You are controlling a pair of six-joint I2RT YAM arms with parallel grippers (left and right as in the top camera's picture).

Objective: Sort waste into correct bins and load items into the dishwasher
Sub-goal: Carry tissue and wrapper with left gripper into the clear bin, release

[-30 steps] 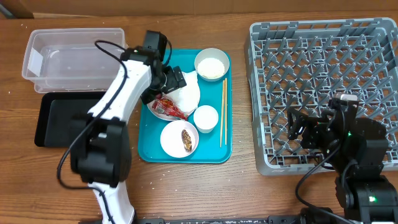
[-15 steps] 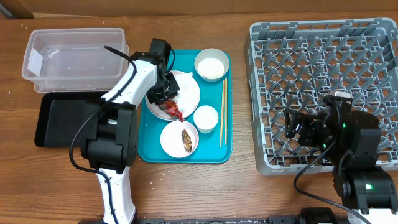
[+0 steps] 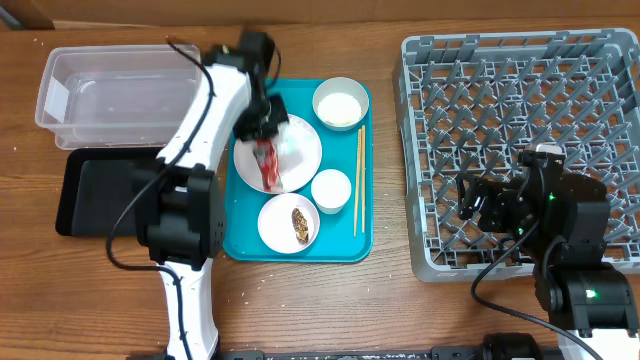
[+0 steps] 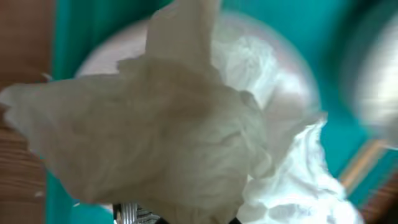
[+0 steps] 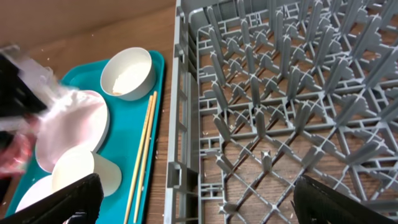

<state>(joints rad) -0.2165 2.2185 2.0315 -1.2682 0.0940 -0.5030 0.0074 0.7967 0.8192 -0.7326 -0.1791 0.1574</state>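
My left gripper (image 3: 264, 128) hangs over the back plate (image 3: 305, 150) and is shut on the red-and-white snack wrapper (image 3: 268, 165), which dangles from it. In the left wrist view crumpled white paper, held along with the wrapper, hides the fingers, and the plate lies beyond it. The bowl (image 3: 340, 104) holds rice. The cup (image 3: 331, 190), the chopsticks (image 3: 358, 180) and a front plate (image 3: 280, 222) with a brown lump (image 3: 300, 226) sit on the teal tray. My right gripper (image 5: 199, 208) stands open and empty above the dish rack (image 3: 520, 100).
The clear tub (image 3: 115, 95) stands at the back left, with the black tray (image 3: 95, 190) right in front of it. The teal serving tray (image 3: 240, 235) lies between these bins and the rack. My left arm crosses over the black tray's right end.
My left gripper has shut on the snack wrapper and lifted it off the plate, shifting slightly toward the back. The right arm has stayed where it was.
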